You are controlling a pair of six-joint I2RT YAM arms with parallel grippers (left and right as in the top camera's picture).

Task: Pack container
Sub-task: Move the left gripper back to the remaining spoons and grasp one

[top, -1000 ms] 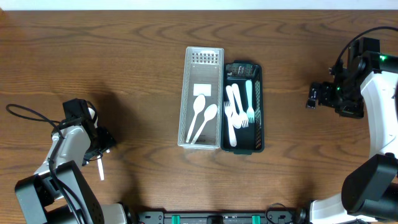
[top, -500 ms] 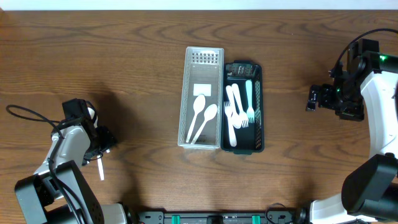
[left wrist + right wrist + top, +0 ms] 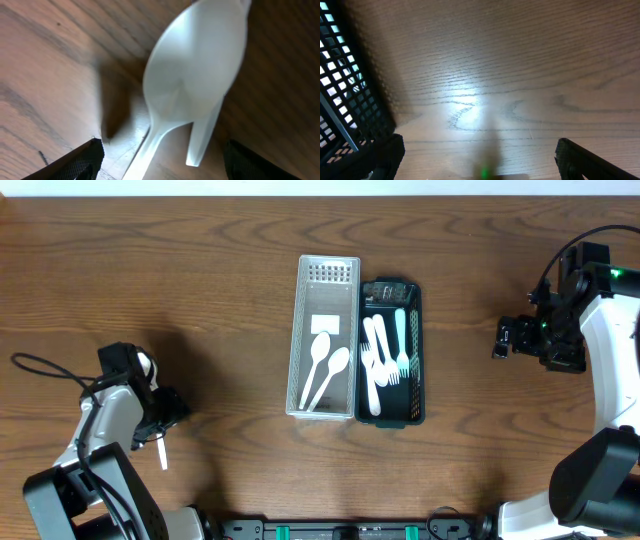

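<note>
A white plastic spoon (image 3: 197,80) lies on the wooden table, its handle running down between my left gripper's (image 3: 165,167) open fingers, which are not closed on it. In the overhead view my left gripper (image 3: 166,416) is at the table's left, with the spoon's white end (image 3: 161,452) showing just below it. A clear tray (image 3: 328,276) at the centre holds two white spoons (image 3: 326,370). A black mesh basket (image 3: 416,330) beside it holds white forks and spoons (image 3: 382,360). My right gripper (image 3: 503,338) is open and empty, far right of the basket.
The black basket's mesh wall (image 3: 342,95) shows at the left edge of the right wrist view, with bare wood under that gripper (image 3: 480,160). A black cable (image 3: 40,365) loops beside the left arm.
My left arm has shifted slightly down and towards the front of the table over the spoon. The right arm and the containers have not moved.
</note>
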